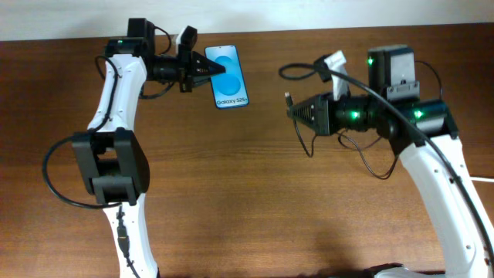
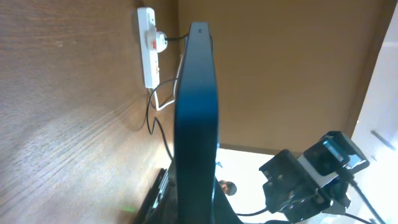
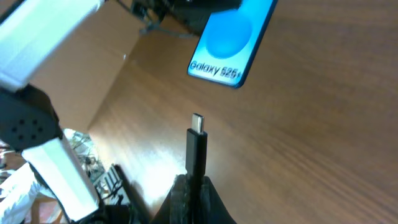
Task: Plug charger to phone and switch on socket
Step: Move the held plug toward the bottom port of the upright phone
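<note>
I note the right gripper (image 1: 296, 110) clenched on the charger (image 3: 197, 146), tip projecting ahead, and the left gripper (image 1: 204, 69) grasping the phone (image 1: 229, 76) well ahead of that tip; I judge the tip must square with the port before easing in.

left arm stood folded at the elbow, wrist turned inward | left gripper (image 1: 202, 69) gripped the phone (image 1: 228, 76) (by one long edge) | right arm was bent, wrist facing the left gripper | right gripper (image 1: 295, 113) pinched the charger (image 3: 196, 146), plug tip jutting ahead of its fingers
</note>
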Motion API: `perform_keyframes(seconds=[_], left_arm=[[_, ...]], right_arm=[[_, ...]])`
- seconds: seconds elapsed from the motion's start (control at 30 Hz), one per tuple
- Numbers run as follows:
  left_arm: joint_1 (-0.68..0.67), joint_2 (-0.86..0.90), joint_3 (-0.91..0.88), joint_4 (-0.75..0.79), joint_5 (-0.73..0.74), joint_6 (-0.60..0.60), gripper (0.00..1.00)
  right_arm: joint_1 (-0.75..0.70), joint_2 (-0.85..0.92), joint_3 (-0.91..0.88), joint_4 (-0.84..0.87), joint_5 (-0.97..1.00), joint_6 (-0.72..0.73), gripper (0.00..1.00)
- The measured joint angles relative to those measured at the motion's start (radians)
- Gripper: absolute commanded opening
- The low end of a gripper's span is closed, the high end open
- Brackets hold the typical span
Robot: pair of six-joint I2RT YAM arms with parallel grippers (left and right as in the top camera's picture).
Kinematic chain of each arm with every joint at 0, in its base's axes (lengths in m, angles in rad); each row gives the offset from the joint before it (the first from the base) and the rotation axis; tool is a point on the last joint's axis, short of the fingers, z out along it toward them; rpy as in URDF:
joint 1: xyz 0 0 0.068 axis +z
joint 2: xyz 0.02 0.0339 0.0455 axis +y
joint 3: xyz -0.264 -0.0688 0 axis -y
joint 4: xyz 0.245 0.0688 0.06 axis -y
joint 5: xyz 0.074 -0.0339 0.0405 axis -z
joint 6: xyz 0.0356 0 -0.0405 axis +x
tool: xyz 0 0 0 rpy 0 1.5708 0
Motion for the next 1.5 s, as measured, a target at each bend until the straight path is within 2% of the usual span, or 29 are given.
perform_keyframes(seconds=[0.13, 0.4, 0.83, 1.07, 1.5], left_arm=[[-0.030, 0.000, 0.000, 0.000, 0.000, 0.017, 0.00], [-0.055, 0.000, 0.000, 0.000, -0.009, 0.043, 0.00], [-0.055, 0.000, 0.000, 0.000, -0.009, 0.047, 0.00], [-0.055, 0.000, 0.000, 0.000, -0.008, 0.048, 0.00], [-0.069, 0.000, 0.000, 0.000, 0.082, 0.069, 0.00]], right_arm=[[0.000, -0.018, -0.112, 0.106, -0.056, 0.020, 0.04], [0.059, -0.018, -0.283, 0.352, -0.090, 0.183, 0.04], [0.155, -0.018, -0.554, 0.952, -0.076, 0.618, 0.04], [0.217, -0.017, -0.571, 0.978, -0.011, 0.697, 0.04], [0.217, 0.038, -0.576, 1.024, 0.047, 0.711, 0.04]])
